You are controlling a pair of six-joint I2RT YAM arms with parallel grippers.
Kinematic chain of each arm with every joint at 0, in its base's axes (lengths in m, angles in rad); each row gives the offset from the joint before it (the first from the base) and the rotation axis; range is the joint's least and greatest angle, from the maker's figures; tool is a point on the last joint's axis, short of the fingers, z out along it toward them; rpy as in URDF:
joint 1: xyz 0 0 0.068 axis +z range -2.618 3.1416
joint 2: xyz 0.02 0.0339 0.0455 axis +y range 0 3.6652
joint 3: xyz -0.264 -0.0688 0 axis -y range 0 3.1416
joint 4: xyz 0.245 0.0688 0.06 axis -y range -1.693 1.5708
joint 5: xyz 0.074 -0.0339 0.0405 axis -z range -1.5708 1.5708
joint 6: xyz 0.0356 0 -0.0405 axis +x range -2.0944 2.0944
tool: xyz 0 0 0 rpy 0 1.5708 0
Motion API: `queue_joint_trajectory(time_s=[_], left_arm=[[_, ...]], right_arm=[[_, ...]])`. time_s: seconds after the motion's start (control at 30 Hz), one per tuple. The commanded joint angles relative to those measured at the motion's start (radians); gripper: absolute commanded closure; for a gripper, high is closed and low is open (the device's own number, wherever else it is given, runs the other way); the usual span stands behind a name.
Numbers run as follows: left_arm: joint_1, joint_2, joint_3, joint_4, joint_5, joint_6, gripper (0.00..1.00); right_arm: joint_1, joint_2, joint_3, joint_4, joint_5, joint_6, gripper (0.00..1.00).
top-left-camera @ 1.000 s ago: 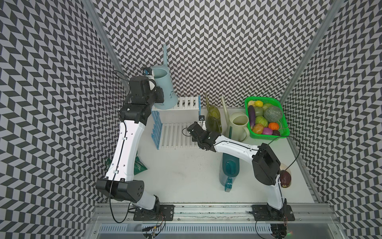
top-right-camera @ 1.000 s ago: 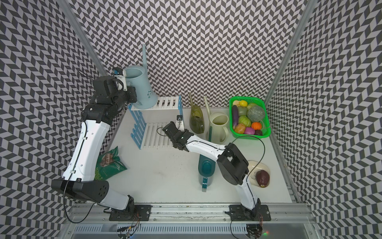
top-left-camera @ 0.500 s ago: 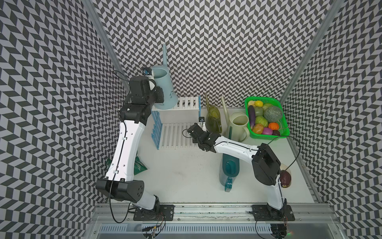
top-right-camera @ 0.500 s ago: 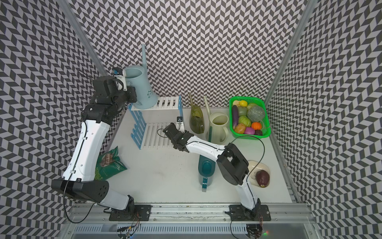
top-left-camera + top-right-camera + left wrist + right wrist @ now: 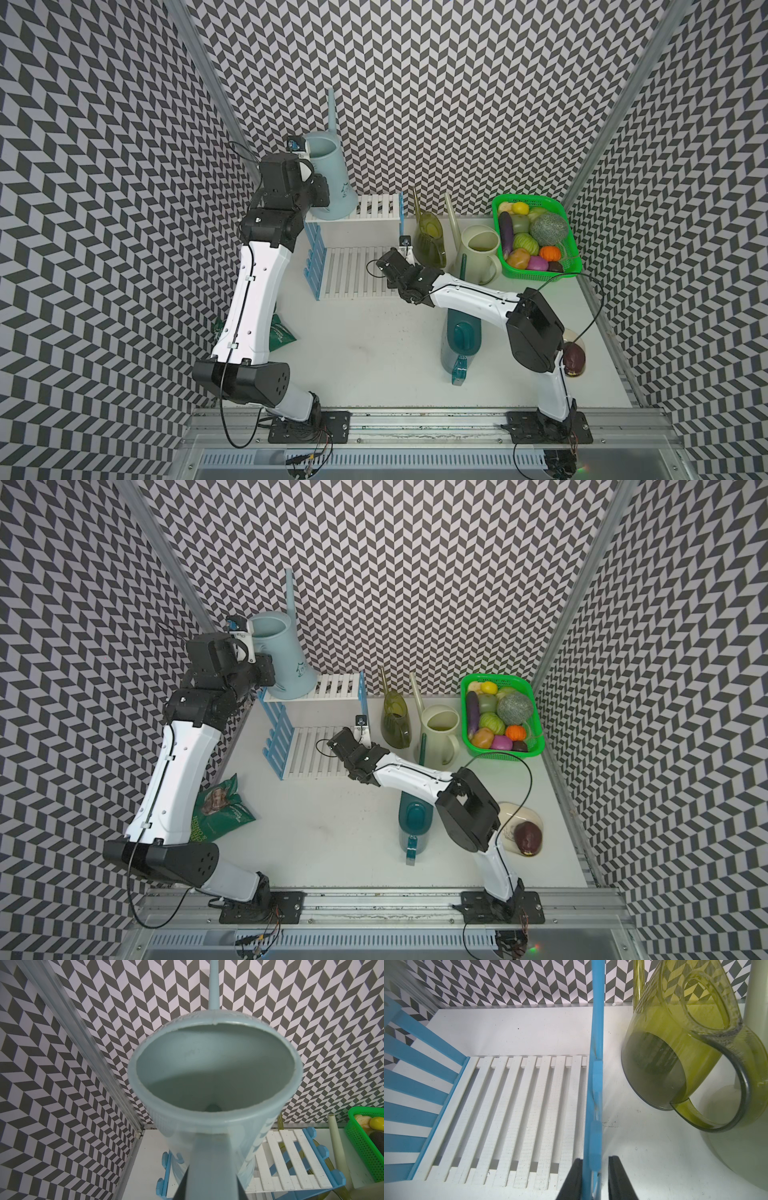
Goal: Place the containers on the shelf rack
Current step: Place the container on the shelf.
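- Both top views: your smooth light blue watering can point(image 5: 332, 183) stands on the shelf rack's point(image 5: 376, 205) white slatted top, at the bench's point(image 5: 374, 353) far-left corner.
- Left wrist: the left gripper point(image 5: 210, 1188) pinches its handle.
- Right wrist: the right gripper point(image 5: 595, 1178), jaws parted, straddles the blue side frame point(image 5: 596, 1043).

The left arm point(image 5: 257, 299) and right arm point(image 5: 469, 297) have glossy white link shells between bulky black joint housings, with a thin black cable point(image 5: 245, 291) clipped along each white shell and a black base plate point(image 5: 309, 428) fastened by screws. The right gripper point(image 5: 595, 1159) ends in two flat matte-black fingers point(image 5: 571, 1180), with a small white-bracketed camera point(image 5: 405, 241) just behind them
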State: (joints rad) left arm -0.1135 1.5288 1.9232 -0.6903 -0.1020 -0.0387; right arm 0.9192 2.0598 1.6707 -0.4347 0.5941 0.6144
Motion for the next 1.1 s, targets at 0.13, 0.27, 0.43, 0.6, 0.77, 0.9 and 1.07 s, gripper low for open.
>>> queue_joint_trajectory(time_s=[0.13, 0.27, 0.43, 0.6, 0.77, 0.9, 1.07], left_arm=[[-0.002, -0.039, 0.048, -0.008, 0.006, 0.005, 0.82], [-0.002, -0.030, 0.043, -0.009, 0.010, 0.003, 0.81], [-0.002, -0.032, 0.025, -0.003, 0.014, 0.010, 0.68], [-0.003, -0.039, 0.014, 0.005, 0.019, 0.015, 0.63], [-0.002, -0.044, 0.004, 0.008, 0.025, 0.017, 0.59], [-0.002, -0.055, -0.007, 0.008, 0.028, 0.021, 0.56], [-0.002, -0.081, -0.015, 0.008, 0.037, 0.037, 0.45]], right_arm=[[0.007, -0.021, -0.008, 0.014, 0.001, 0.000, 0.77], [0.008, -0.026, -0.012, 0.016, -0.002, -0.002, 0.75], [0.006, -0.044, -0.021, 0.036, -0.018, -0.005, 0.71], [0.007, -0.060, -0.023, 0.046, -0.035, -0.008, 0.64], [0.007, -0.093, -0.036, 0.052, -0.041, -0.010, 0.59], [0.007, -0.134, -0.056, 0.065, -0.052, -0.015, 0.53], [0.007, -0.202, -0.100, 0.097, -0.105, -0.028, 0.45]])
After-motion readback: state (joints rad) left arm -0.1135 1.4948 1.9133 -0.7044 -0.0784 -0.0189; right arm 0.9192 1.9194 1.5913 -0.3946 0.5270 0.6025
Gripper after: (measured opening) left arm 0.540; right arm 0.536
